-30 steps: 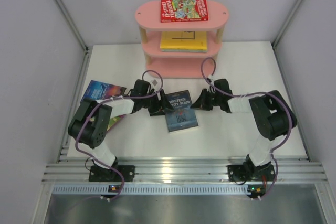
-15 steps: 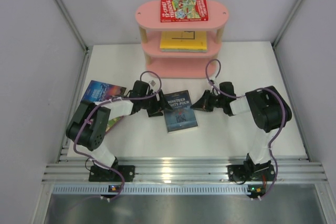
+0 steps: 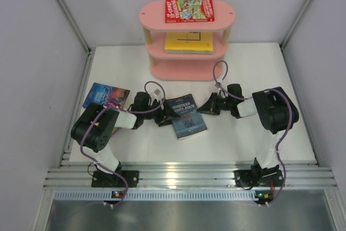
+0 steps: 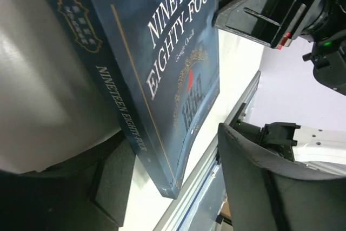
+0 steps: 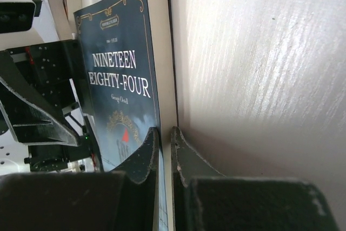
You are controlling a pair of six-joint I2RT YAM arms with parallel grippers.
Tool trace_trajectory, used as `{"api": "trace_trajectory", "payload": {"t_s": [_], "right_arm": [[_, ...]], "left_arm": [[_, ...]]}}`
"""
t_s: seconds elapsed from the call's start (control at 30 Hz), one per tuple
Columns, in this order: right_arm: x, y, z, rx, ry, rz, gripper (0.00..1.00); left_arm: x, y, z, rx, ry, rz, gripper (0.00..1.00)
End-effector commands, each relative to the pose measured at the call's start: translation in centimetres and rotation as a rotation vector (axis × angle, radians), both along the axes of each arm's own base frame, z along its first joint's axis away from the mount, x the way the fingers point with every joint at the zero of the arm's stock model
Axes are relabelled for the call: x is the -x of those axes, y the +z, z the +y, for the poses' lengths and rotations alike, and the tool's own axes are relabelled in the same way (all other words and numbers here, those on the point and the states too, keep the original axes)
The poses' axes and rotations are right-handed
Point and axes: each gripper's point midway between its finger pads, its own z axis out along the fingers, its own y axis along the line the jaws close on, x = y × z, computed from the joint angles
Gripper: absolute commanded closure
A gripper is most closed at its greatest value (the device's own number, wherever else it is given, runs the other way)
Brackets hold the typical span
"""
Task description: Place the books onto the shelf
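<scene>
Left gripper gapes around the navy book — right gripper, closed, against its other edge

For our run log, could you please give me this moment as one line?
left fingers: open astride spine of Nineteen Eighty-Four book | right fingers: shut at opposite edge | pink shelf: red book top, yellow book middle

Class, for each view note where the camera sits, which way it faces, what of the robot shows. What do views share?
Top external: above, behind the robot, looking down on shelf, left gripper, right gripper.
Left wrist: on left arm, facing the navy book; own spread fingers show.
Right wrist: facing the book's opposite edge; own closed fingers show.
Shared: the navy book; each wrist sees the other gripper.
</scene>
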Motion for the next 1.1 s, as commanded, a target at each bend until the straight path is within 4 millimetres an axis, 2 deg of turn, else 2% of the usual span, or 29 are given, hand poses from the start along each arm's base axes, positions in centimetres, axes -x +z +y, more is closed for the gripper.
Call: {"api": "trace_trajectory", "payload": {"t_s": [0.0, 0.1, 0.17, 0.33, 0.4, 0.43, 0.53, 0.57, 0.63, 0.67, 0.73, 0.77, 0.83, 0.87, 0.93, 0.97, 1.03, 1.07], "right_arm": [[4.9, -7.4, -2.6, 0.227, -0.011, 0.24, 1.0], [4.3, -6.6, -3.0, 0.238, -0.021, 0.226, 0.99], [3.2, -5.6, -2.9, 0.235, -0.028, 0.201, 0.98], [2.4, -4.5, -2.6, 0.232, -0.013, 0.187, 0.98], [2.3, -4.3, -2.6, 0.229, -0.018, 0.185, 0.97], [2.4, -4.3, -2.7, 0.235, -0.017, 0.194, 0.96], [1.7, -3.5, -3.4, 0.248, -0.059, 0.197, 0.82], [1.3, -2.4, -3.6, 0.243, -0.092, 0.195, 0.69], [0.9, -1.0, -4.1, 0.25, -0.141, 0.19, 0.55], [1.0, 0.2, -4.7, 0.273, -0.19, 0.215, 0.42], [1.0, 1.7, -5.4, 0.282, -0.264, 0.235, 0.32], [0.8, 3.3, -5.9, 0.271, -0.354, 0.256, 0.27], [1.7, 4.3, -6.4, 0.235, -0.452, 0.308, 0.25], [1.7, 6.6, -6.2, 0.153, -0.528, 0.323, 0.24], [3.2, 7.0, -6.4, 0.099, -0.59, 0.365, 0.22], [3.2, 8.9, -6.6, 0.048, -0.653, 0.351, 0.2], [4.7, 9.0, -7.0, 0.041, -0.71, 0.383, 0.16], [4.9, 10.3, -7.0, -0.009, -0.754, 0.369, 0.1]], "left_arm": [[-0.2, 3.8, -2.3, 0.137, -0.082, -0.108, 0.36], [-0.2, 3.2, -2.1, 0.12, -0.073, -0.088, 0.43], [-0.1, 3.2, -2.2, 0.126, -0.064, -0.072, 0.45], [-0.2, 5.1, -3.1, 0.212, -0.059, -0.094, 0.47], [-0.3, 5.5, -3.3, 0.217, -0.056, -0.098, 0.53], [-0.3, 5.4, -3.3, 0.213, -0.052, -0.088, 0.63], [-0.6, 5.5, -3.3, 0.205, -0.028, -0.069, 0.79], [-0.8, 5.5, -3.2, 0.208, -0.009, -0.058, 0.89], [-1.0, 5.8, -3.2, 0.218, 0.019, -0.031, 1.0], [-1.1, 5.9, -3.2, 0.222, 0.033, -0.027, 1.0], [-1.6, 6.5, -3.0, 0.233, 0.072, -0.036, 1.0], [-1.9, 6.9, -2.9, 0.248, 0.099, -0.027, 1.0], [-2.4, 7.8, -2.9, 0.263, 0.149, -0.043, 1.0], [-2.7, 8.5, -3.0, 0.283, 0.172, -0.034, 1.0], [-3.2, 10.2, -3.4, 0.322, 0.21, -0.043, 1.0], [-3.4, 10.7, -3.6, 0.334, 0.224, -0.048, 1.0], [-3.9, 12.2, -4.0, 0.364, 0.263, -0.056, 1.0], [-4.0, 12.7, -4.1, 0.372, 0.274, -0.062, 1.0]]}}
